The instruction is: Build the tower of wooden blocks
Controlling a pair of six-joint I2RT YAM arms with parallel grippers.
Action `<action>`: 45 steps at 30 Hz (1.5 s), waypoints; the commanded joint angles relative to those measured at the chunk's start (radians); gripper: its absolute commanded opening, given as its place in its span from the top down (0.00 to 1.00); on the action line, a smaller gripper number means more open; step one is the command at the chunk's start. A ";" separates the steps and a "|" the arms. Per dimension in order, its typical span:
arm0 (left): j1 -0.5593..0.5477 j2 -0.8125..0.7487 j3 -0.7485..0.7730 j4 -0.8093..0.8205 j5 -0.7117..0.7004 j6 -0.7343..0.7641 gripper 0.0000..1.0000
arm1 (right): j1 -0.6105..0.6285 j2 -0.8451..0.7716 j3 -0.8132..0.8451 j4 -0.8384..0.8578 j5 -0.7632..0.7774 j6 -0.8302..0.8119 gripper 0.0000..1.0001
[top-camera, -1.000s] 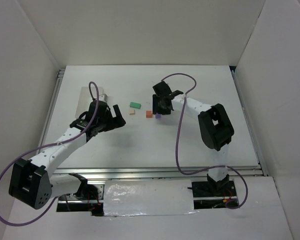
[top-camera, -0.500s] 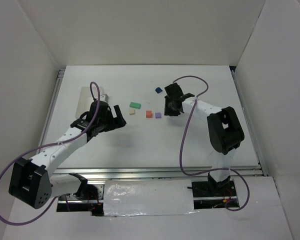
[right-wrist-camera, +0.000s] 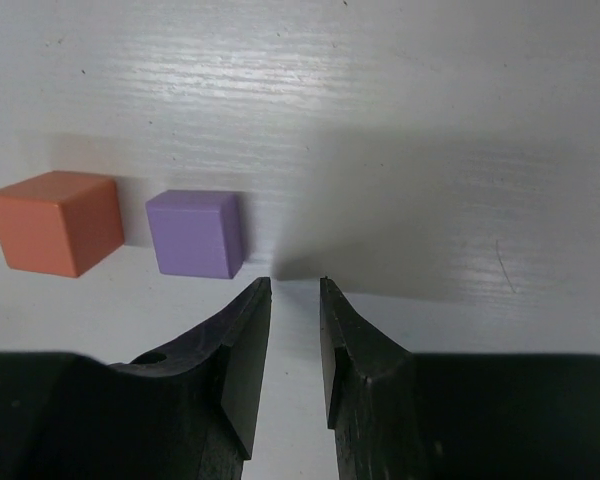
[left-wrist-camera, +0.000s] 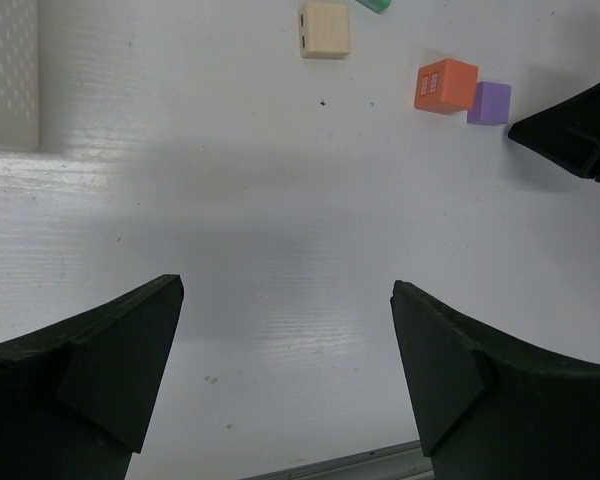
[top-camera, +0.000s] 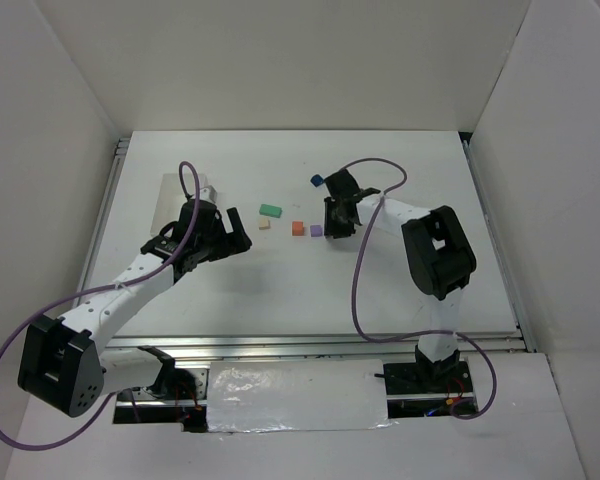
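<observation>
Tower: nothing is standing yet. Every block you are seeing is lying singly on the table (top-camera: pixel 280 290), none on top of another.
Orange and purple: the orange block (right-wrist-camera: pixel 55 222) and the purple block (right-wrist-camera: pixel 195 233) are sitting side by side near the middle of the table, with a thin strip of table showing between them.
Green and cream: the green block (top-camera: pixel 271 211) and the cream block (left-wrist-camera: pixel 325 28) are lying to the left of that pair, near each other but apart.
Dark blue: the dark blue block (top-camera: pixel 317 181) is lying farther back, beside the right arm. It is too small in the overhead view to say more, and it may be partly shaded by the wrist.
Right gripper: the right gripper (right-wrist-camera: pixel 295 290) is hanging low just beside the purple block, jaws drawn nearly together with only a sliver between them, holding nothing.
Left gripper: the left gripper (left-wrist-camera: pixel 285 340) is hovering over bare table with its jaws spread wide and empty. It is well apart from the blocks, with the white perforated box (left-wrist-camera: pixel 8 70) off to one side.
Done: as far as these views are showing, no stacking step is complete.
Left: you are looking at the whole build — choosing a base block, then lifting and seating each of the others on it.
</observation>
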 commanded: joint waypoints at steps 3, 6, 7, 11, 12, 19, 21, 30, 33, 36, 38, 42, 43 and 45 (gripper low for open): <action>-0.004 0.003 0.030 0.013 -0.013 0.012 0.01 | 0.010 0.044 0.076 0.005 0.002 -0.008 0.66; -0.004 0.000 0.029 0.008 -0.016 0.013 0.01 | 0.018 0.055 0.090 0.000 0.007 -0.010 0.65; -0.004 0.000 0.029 0.005 -0.016 0.013 0.01 | 0.019 0.058 0.093 0.001 0.002 -0.008 0.65; -0.004 -0.002 0.029 0.002 -0.021 0.015 0.01 | 0.028 0.068 0.103 0.005 -0.003 -0.010 0.65; -0.002 -0.003 0.029 0.000 -0.021 0.013 0.01 | 0.030 0.072 0.106 0.005 -0.003 -0.008 0.65; -0.002 -0.013 0.023 0.000 -0.021 0.013 0.01 | 0.039 0.087 0.128 0.005 -0.010 -0.008 0.65; -0.002 -0.013 0.023 0.000 -0.018 0.013 0.01 | 0.037 0.091 0.139 -0.002 -0.001 -0.008 0.65; -0.002 -0.014 0.023 0.002 -0.015 0.015 0.01 | 0.039 0.104 0.160 -0.015 0.028 -0.013 0.65; -0.004 -0.011 0.021 0.002 -0.016 0.018 0.01 | 0.037 0.098 0.154 -0.015 0.037 -0.014 0.64; -0.004 -0.005 0.023 0.005 -0.013 0.016 0.01 | 0.039 0.087 0.152 -0.014 0.039 -0.020 0.64; -0.004 -0.003 0.023 0.005 -0.012 0.013 0.01 | 0.039 0.093 0.162 -0.014 0.031 -0.021 0.63; -0.004 -0.008 0.021 0.007 -0.013 0.013 0.01 | 0.037 0.107 0.180 -0.018 0.019 -0.024 0.63; -0.002 -0.009 0.023 0.004 -0.015 0.013 0.01 | 0.039 0.111 0.185 -0.020 0.019 -0.024 0.63; -0.002 -0.013 0.023 0.004 -0.016 0.015 0.01 | 0.044 0.108 0.183 -0.012 0.019 -0.027 0.63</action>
